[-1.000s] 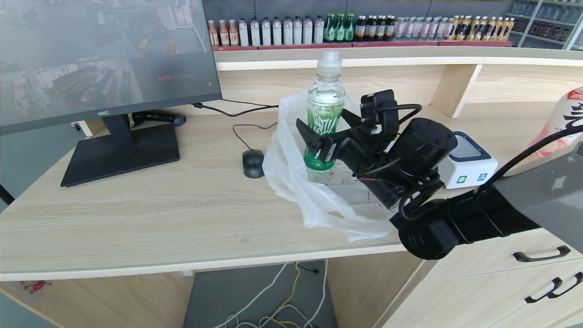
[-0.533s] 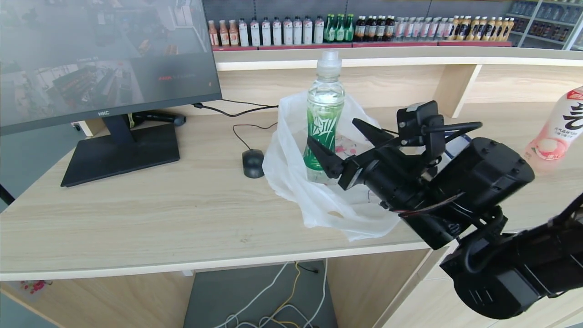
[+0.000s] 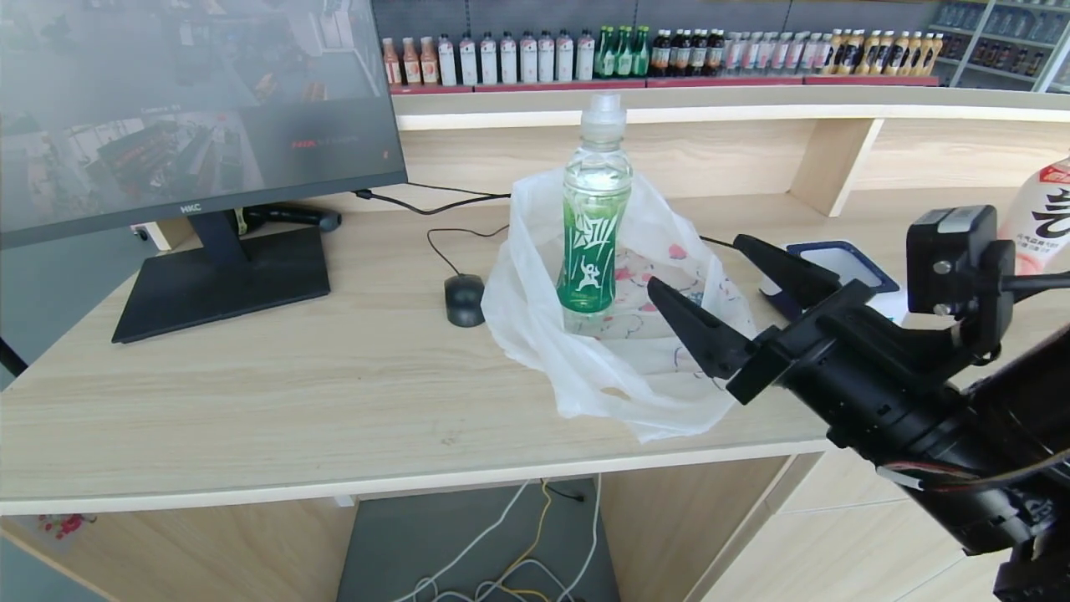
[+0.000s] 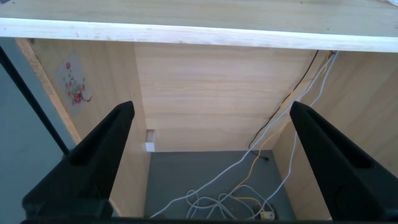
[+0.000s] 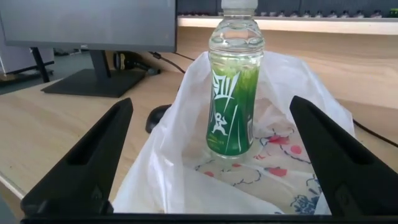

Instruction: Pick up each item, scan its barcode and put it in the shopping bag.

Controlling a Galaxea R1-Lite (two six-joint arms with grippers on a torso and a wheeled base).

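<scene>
A clear bottle with a green label [image 3: 594, 217] stands upright inside the white plastic shopping bag [image 3: 552, 351] on the wooden counter; the right wrist view faces the bottle [image 5: 235, 93] and the bag [image 5: 186, 186]. My right gripper [image 3: 736, 293] hangs open and empty to the right of the bag, near the counter's front edge. A pink-and-white bottle [image 3: 1043, 216] stands at the far right. A white barcode scanner [image 3: 836, 261] sits behind my right gripper. My left gripper [image 4: 211, 162] is open below the counter, with nothing between its fingers.
A monitor [image 3: 184, 109] on a black stand fills the left of the counter, with a black mouse [image 3: 464, 299] beside the bag. A raised shelf ledge [image 3: 752, 109] runs along the back. Cables [image 4: 249, 180] hang under the counter.
My right gripper has drawn back from the green-label bottle, which still stands in the bag, to the right and toward the counter's front edge.
</scene>
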